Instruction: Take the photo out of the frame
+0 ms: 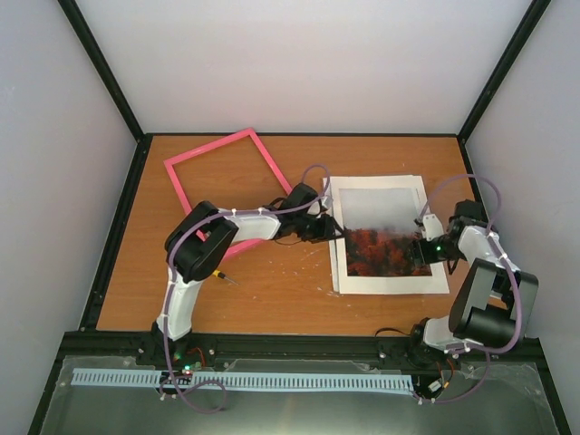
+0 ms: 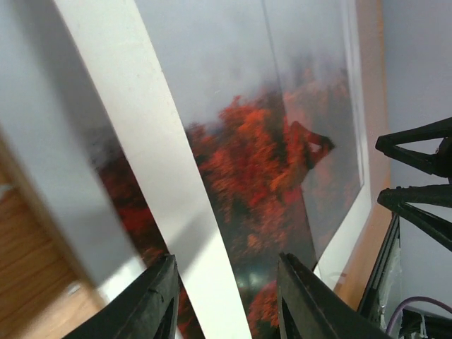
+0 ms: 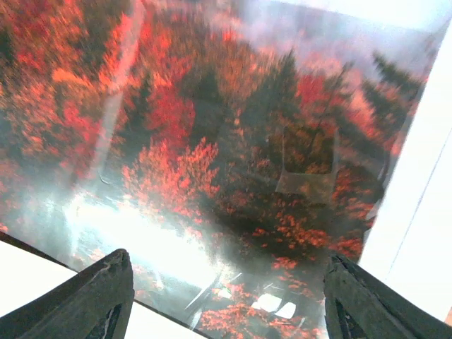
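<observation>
The photo (image 1: 381,231), red-orange forest under a misty sky, lies flat on the table right of centre, inside a white border (image 1: 390,283). The pink frame (image 1: 208,148) lies at the back left, apart from the photo, with bare table showing through it. My left gripper (image 1: 328,228) is at the photo's left edge, partly closed, its fingers straddling a white strip (image 2: 155,141) and the print (image 2: 247,155); nothing is held in the left wrist view (image 2: 226,263). My right gripper (image 1: 421,246) is at the photo's right edge, open and empty just above the glossy print (image 3: 212,141) in the right wrist view (image 3: 227,258).
A small yellow-handled screwdriver (image 1: 220,275) lies by the left arm's elbow. Grey walls and black posts enclose the brown table (image 1: 272,299). The right gripper's fingers (image 2: 417,173) show at the right of the left wrist view.
</observation>
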Controlling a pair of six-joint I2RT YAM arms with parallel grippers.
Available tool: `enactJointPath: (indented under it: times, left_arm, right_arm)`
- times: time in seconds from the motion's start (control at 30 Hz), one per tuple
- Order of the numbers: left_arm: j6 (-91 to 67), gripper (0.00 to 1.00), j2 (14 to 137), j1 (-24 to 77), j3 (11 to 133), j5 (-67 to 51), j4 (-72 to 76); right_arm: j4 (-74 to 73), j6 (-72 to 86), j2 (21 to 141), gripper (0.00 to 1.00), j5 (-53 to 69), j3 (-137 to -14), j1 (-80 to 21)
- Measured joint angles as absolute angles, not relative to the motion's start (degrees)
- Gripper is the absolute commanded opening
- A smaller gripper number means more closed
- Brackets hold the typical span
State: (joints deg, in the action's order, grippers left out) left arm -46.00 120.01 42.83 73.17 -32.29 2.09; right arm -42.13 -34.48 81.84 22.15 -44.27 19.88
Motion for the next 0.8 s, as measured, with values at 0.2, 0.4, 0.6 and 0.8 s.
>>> enactJointPath:
  times: [0.2,0.4,0.6,0.8]
  left_arm:
    - [-46.00,0.39,123.09,44.38,79.46,-33.12,2.04]
    - [-45.95,0.39,128.99,46.15,87.33,-33.76,0.71]
    - [-45.52,0.41,135.24,48.64,95.50,-34.48,-2.31]
    - [-43.97,0.43,135.90,49.69,96.95,-33.89,-4.54]
  right_arm:
    - [-42.68,-33.98,76.93,0.72,23.07,-46.50,19.88]
    - [-42.72,-33.61,75.83,0.73,23.07,-46.57,19.88]
    - [-42.68,-33.54,75.16,0.73,23.09,-46.54,19.88]
    - [-42.68,-33.32,75.09,0.73,23.27,-46.54,19.88]
